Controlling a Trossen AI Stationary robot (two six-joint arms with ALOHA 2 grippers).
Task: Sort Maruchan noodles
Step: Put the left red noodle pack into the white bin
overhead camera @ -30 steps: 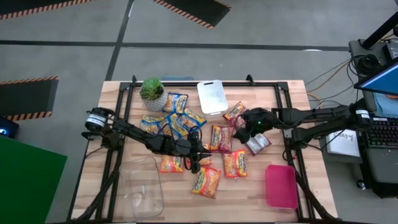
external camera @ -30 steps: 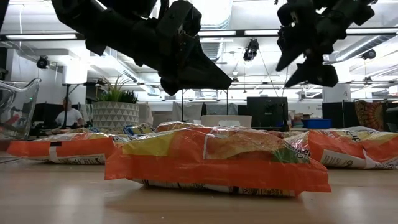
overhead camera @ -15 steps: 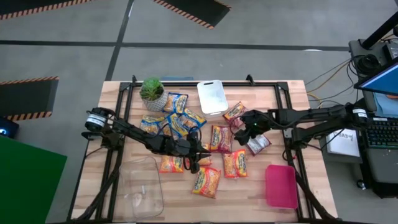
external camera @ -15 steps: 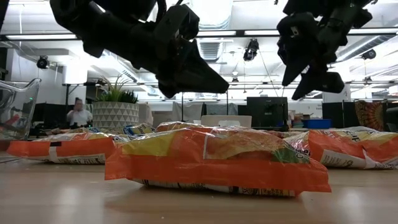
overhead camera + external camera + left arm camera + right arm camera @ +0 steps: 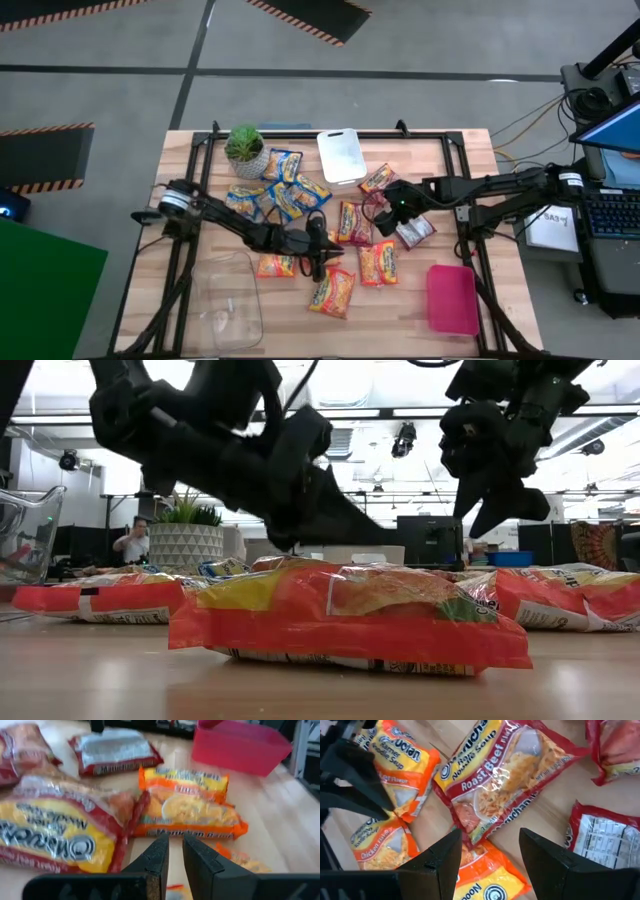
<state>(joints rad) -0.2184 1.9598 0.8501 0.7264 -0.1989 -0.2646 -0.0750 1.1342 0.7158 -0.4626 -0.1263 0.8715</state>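
I am between picks, both arms out over the middle of the wooden table (image 5: 180, 150), each lining up on a packet. My left gripper (image 5: 322, 252) hangs low over the pile with its fingers nearly pressed together and nothing between them; just ahead of it lies an orange chicken-flavour packet (image 5: 190, 810). My right gripper (image 5: 384, 208) hovers with its fingers spread and empty, directly above a red Roast Beef packet (image 5: 505, 770).

The Maruchan noodles (image 5: 345, 250) are scattered loose across the table's centre: blue-and-yellow ones (image 5: 285, 190) lie near the potted plant (image 5: 245, 148) toward the far edge, red ones mid-table, orange ones toward the near edge. None has gone into the clear tub (image 5: 225, 300) at the near left or the pink bin (image 5: 452, 298) at the near right, so I judge sorting has hardly begun.

Next, I think, my right gripper should drop straight down and close across the red packet's short width. These wrappers are slick and thin, so a shallow pinch could slip.
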